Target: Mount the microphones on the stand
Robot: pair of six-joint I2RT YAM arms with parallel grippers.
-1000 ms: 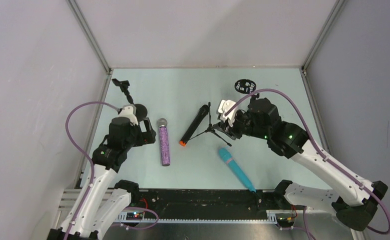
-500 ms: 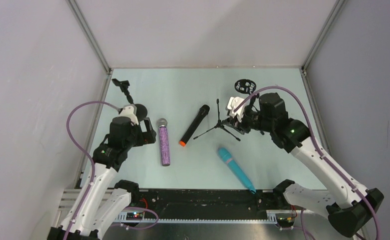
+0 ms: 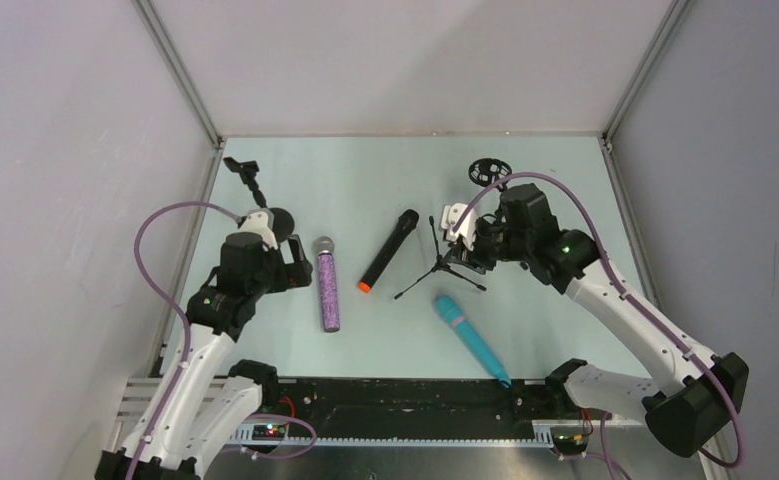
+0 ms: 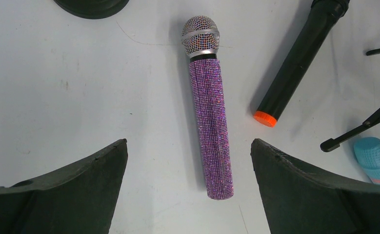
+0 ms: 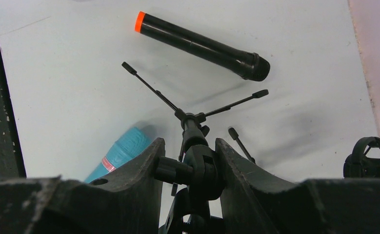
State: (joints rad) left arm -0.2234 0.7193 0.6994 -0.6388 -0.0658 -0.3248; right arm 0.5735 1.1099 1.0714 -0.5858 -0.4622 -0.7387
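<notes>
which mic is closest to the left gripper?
The purple glitter mic with the silver mesh head, framed by the open jaws of the left gripper. The black mic and turquoise mic lie further right.

The middle mic (image 3: 387, 251) lies just left of the tripod (image 3: 444, 263), the left mic (image 3: 328, 290) farther left. The near mic (image 3: 470, 337) lies just before it.

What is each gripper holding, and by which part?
The right gripper clamps the tripod stand by the joint above its legs. The left gripper holds nothing, open over the purple microphone.
</notes>
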